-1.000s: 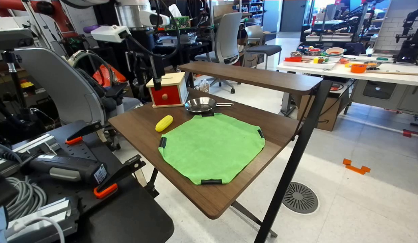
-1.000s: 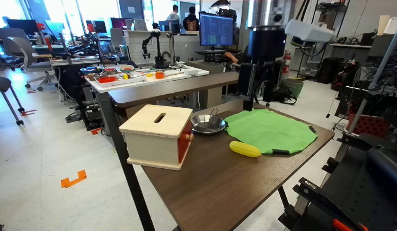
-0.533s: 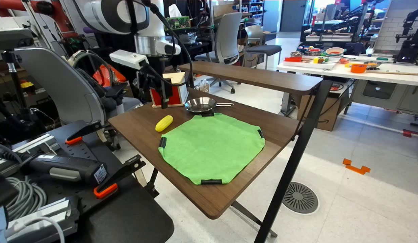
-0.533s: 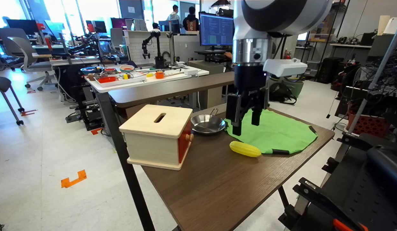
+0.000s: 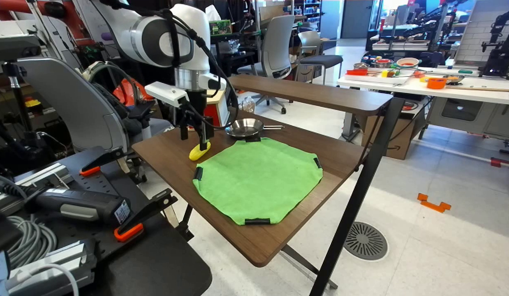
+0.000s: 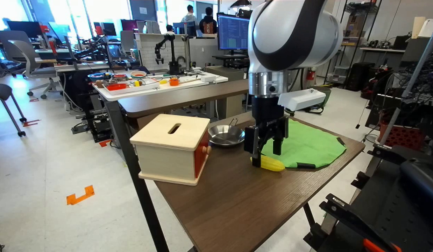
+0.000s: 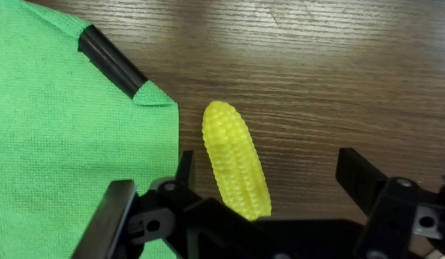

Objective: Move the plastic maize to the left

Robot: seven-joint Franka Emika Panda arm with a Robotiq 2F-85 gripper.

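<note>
Wrist view shows maize (image 7: 237, 162) between spread fingers (image 7: 359, 178).

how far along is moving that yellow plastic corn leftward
Looks done: the approach; the ribbed yellow plastic maize shows between open jaws of the black two-fingered pincer. In hand: the grasp, not yet closed. Remaining: moving it left; it lies on the brown wood-grain tabletop.

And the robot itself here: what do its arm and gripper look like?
The arm is white and rounded, with a dark band and a silver collar. The gripper is black, with two blocky fingers; its pale marking is too small to read. A white box is mounted just above it, and black cables run along the arm and loop down.
</note>
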